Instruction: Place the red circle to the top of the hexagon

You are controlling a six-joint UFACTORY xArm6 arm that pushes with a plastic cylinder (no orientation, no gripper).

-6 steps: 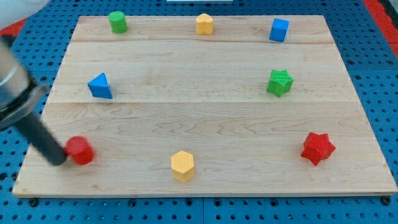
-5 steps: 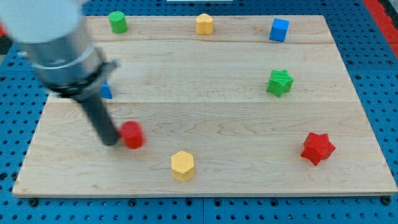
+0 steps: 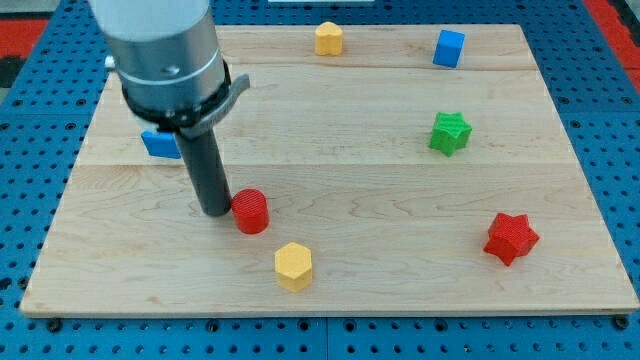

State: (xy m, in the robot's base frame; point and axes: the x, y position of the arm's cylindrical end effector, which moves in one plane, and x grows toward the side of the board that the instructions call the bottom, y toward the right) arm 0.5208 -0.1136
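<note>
The red circle (image 3: 250, 211) lies on the wooden board (image 3: 330, 170), up and to the left of the yellow hexagon (image 3: 294, 266) near the view's bottom edge. My tip (image 3: 216, 210) stands right against the red circle's left side. The rod rises from there up to the arm's grey body at the view's top left.
A blue triangle (image 3: 158, 144) is partly hidden behind the rod. A second yellow block (image 3: 328, 38) and a blue cube (image 3: 449, 47) sit at the top. A green star (image 3: 450, 132) and a red star (image 3: 511, 237) are on the right.
My tip has swept to the view's right and pushed the red circle with it, from the board's lower left towards the yellow hexagon. The arm now hides the green block at top left.
</note>
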